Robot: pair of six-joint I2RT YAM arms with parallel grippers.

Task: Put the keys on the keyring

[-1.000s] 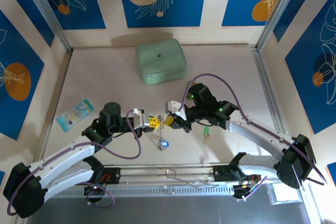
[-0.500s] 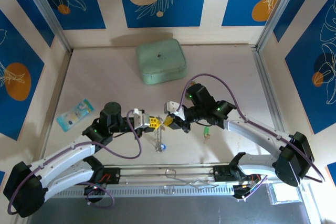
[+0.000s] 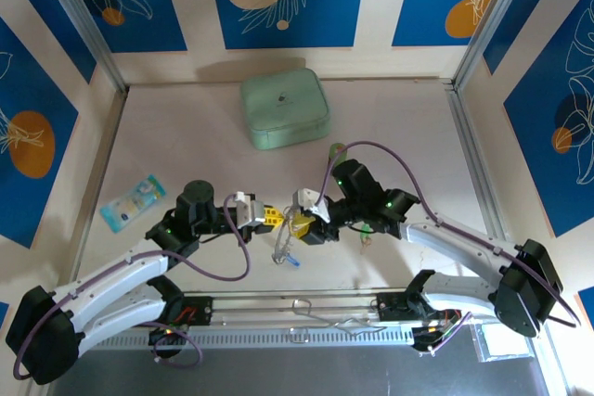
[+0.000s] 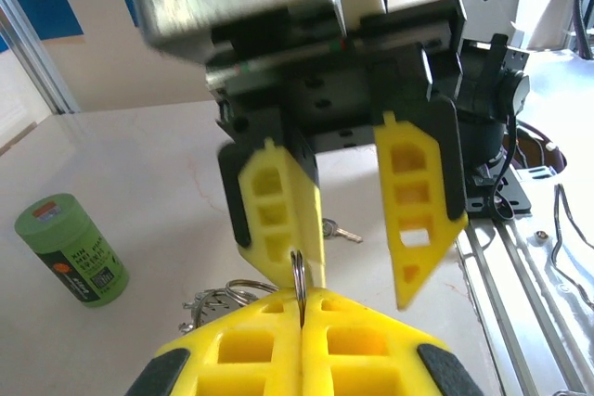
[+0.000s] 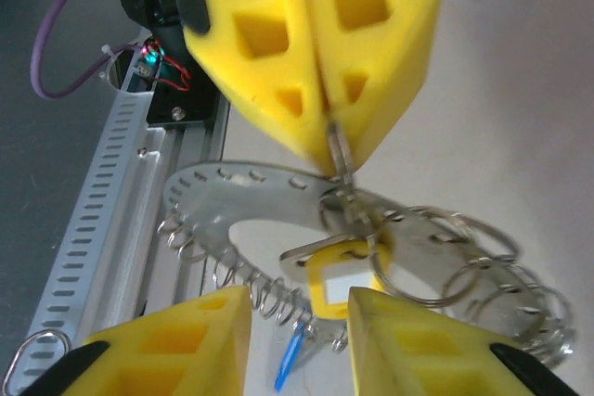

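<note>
White arms (image 3: 111, 283), purple cables (image 3: 371, 144), yellow slotted fingers (image 4: 413, 201).

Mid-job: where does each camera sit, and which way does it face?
Top external: above and behind the bases, looking down on the table; both arms show, left gripper and right gripper nose to nose.
Left wrist: on the left arm, looking past its shut fingers at the open right gripper.
Right wrist: on the right arm, looking past its spread fingers at the left gripper pinching the keyring.
Shared: both wrist views show that pinch.
</note>
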